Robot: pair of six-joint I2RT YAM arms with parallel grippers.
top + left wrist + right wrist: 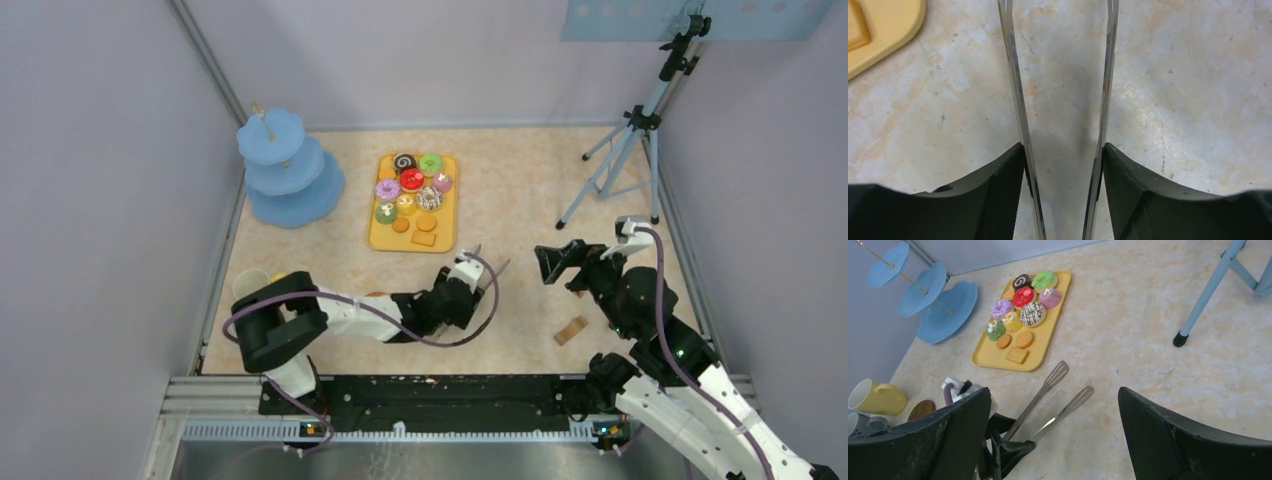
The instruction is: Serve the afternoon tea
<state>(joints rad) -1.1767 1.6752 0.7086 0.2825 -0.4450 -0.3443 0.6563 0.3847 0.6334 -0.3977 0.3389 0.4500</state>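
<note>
The yellow tray (381,240) holds several toy doughnuts, cakes and orange biscuits (411,186), also in the right wrist view (1023,312). My left gripper (468,278) is part open, holding the long metal tongs (490,258), low over the table just right of the tray's near corner. In the left wrist view the tongs' two arms (1015,90) lie against my fingers (998,190), spread apart. My right gripper (560,264) is open and empty, raised at the right. The yellow mug (875,397), grey-white mug (860,424) and a brown coaster (922,409) sit at the near left.
A blue three-tier stand (286,168) stands at the back left. A blue tripod (625,150) stands at the back right. A small wooden block (571,330) lies near my right arm. The tray's corner with a square biscuit (855,27) shows in the left wrist view.
</note>
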